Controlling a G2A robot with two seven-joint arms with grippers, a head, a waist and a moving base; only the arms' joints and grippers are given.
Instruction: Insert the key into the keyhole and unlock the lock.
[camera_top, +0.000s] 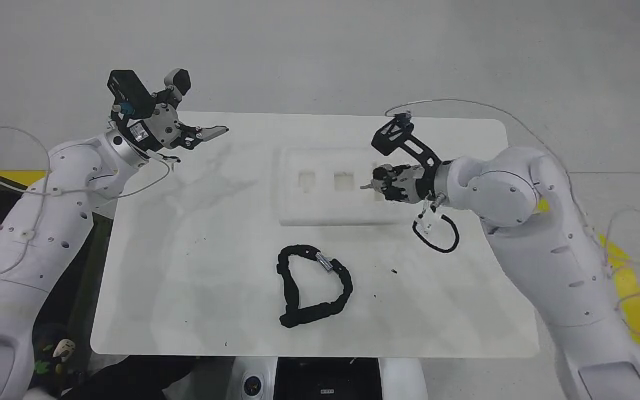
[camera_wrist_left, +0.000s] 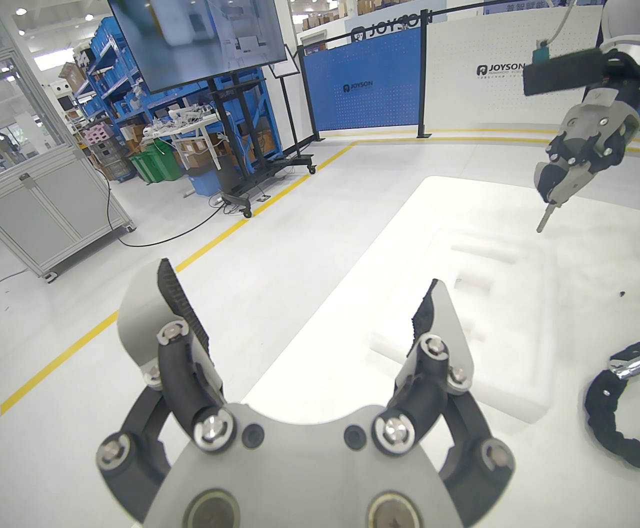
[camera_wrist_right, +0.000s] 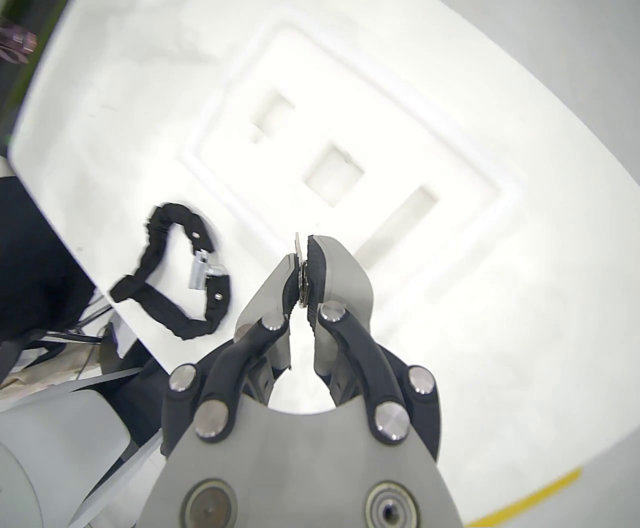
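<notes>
Key (camera_wrist_left: 544, 220), clearest from left wrist, apparently pinched in right hand (camera_wrist_right: 302, 255); left hand (camera_wrist_left: 299, 280) spread.

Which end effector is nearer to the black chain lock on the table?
Right. The right end effector, shut on the key, is above the foam tray just beyond the chain lock; the left end effector is open over the table's far left corner.

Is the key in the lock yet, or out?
Out: right gripper pinches the key above the foam tray, apart from the chain lock.
</notes>
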